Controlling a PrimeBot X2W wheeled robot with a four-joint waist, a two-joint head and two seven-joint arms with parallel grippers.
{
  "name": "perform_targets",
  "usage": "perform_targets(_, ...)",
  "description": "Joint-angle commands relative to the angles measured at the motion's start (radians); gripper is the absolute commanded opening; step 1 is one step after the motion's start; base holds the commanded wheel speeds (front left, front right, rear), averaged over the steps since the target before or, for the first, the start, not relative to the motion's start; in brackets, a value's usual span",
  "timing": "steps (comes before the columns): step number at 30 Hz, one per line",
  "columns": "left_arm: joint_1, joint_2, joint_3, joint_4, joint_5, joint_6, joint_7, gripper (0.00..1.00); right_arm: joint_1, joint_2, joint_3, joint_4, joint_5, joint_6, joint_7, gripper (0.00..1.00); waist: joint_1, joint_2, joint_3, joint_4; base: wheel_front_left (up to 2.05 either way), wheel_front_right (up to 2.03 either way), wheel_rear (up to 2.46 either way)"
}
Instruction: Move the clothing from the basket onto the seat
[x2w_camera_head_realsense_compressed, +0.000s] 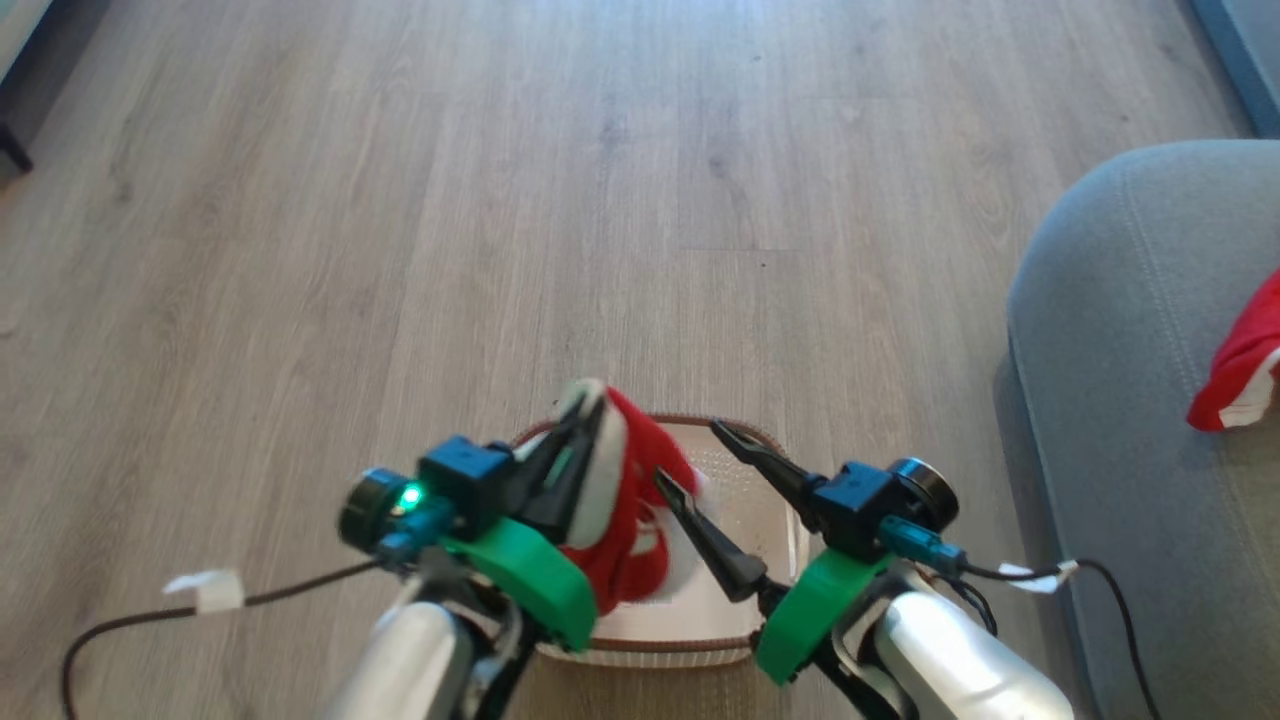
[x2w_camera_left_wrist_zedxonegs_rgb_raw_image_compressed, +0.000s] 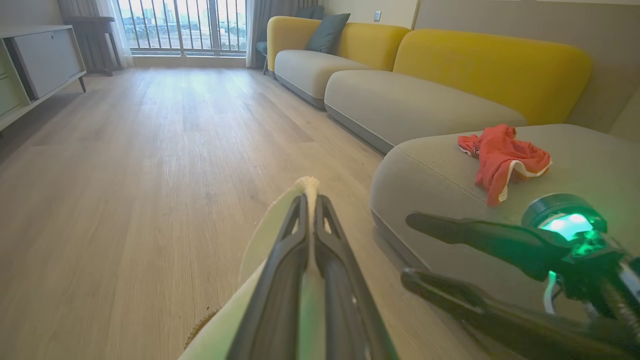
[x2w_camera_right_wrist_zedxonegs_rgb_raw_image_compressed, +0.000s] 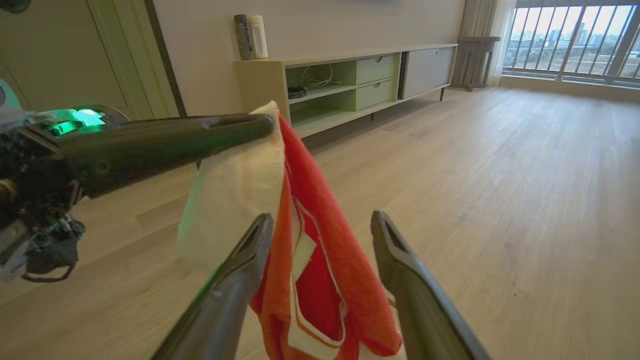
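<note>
Left gripper (x2w_camera_head_realsense_compressed: 588, 415): jaws pinched tight on a fold of the red and white garment (x2w_camera_head_realsense_compressed: 628, 560). In my left wrist view the 2 fingers run almost parallel. Pale cloth is squeezed between them and pokes out past the tips. The garment hangs from that pinch in a loose bundle, raised above the basket (x2w_camera_head_realsense_compressed: 655, 646). Its lower end drops toward the basket's inside; I cannot tell if it touches the bottom.

Right gripper (x2w_camera_head_realsense_compressed: 688, 452): jaws spread wide, nothing in them. It sits just to the right of the left gripper, over the basket. In my right wrist view the hanging cloth falls between its 2 fingers (x2w_camera_right_wrist_zedxonegs_rgb_raw_image_compressed: 227, 295). One finger overlaps the white panel, but I cannot confirm contact.

Basket: cream with a brown rim, on the wood floor (x2w_camera_head_realsense_compressed: 500, 200) directly under both grippers, low in the head view. Bare perforated bottom shows to the right of the hanging garment.

Seat (x2w_camera_head_realsense_compressed: 1130, 330): grey cushion with a rounded corner and stitched seam, at the right of the head view, near the basket but apart from it. A second red garment (x2w_camera_head_realsense_compressed: 1235, 370) lies crumpled on top with white trim showing. The head view's edge cuts it off; the left wrist view shows it whole.

Background: yellow-backed sofa (x2w_camera_left_wrist_zedxonegs_rgb_raw_image_compressed: 490, 65) beyond the seat. Low cabinet (x2w_camera_right_wrist_zedxonegs_rgb_raw_image_compressed: 360, 80) along the wall in the right wrist view.
</note>
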Motion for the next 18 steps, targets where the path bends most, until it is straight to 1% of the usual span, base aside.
perform_targets(1,-0.062,-0.009,0.013,-0.054,-0.001,-0.006,0.000,0.00,-0.046,-0.004,0.022,-0.021,0.014,0.007,-0.009,1.00,0.0000,0.0000,0.001,0.007,0.00,0.00,0.00)
perform_targets(7,-0.066,-0.025,-0.081,-0.096,-0.013,-0.025,0.020,0.00,-0.103,-0.021,0.084,0.002,0.057,0.007,-0.009,1.00,0.0000,0.0000,0.006,0.029,0.00,0.00,0.00)
perform_targets(13,-0.077,-0.030,-0.137,-0.114,-0.033,-0.035,0.022,0.00,-0.134,-0.039,0.149,0.044,0.122,0.007,-0.009,1.00,0.0000,0.0000,0.007,0.039,0.00,0.00,0.00)
perform_targets(14,-0.078,-0.031,-0.141,-0.116,-0.037,-0.034,0.022,0.00,-0.136,-0.042,0.163,0.053,0.135,0.007,-0.009,0.77,0.0000,0.0000,0.006,0.040,0.00,0.00,0.00)
perform_targets(15,-0.078,-0.031,-0.141,-0.116,-0.037,-0.034,0.022,0.00,-0.136,-0.042,0.163,0.053,0.135,0.007,-0.009,0.77,0.0000,0.0000,0.006,0.040,0.00,0.00,0.00)
perform_targets(16,-0.079,-0.032,-0.148,-0.118,-0.043,-0.030,0.022,0.00,-0.140,-0.046,0.180,0.062,0.166,0.007,-0.009,0.00,0.0000,0.0000,0.004,0.040,0.00,0.00,0.00)
perform_targets(18,-0.079,-0.032,-0.151,-0.119,-0.048,-0.027,0.021,0.00,-0.142,-0.054,0.199,0.066,0.192,0.007,-0.009,0.00,0.0000,0.0000,0.002,0.038,0.00,0.00,0.00)
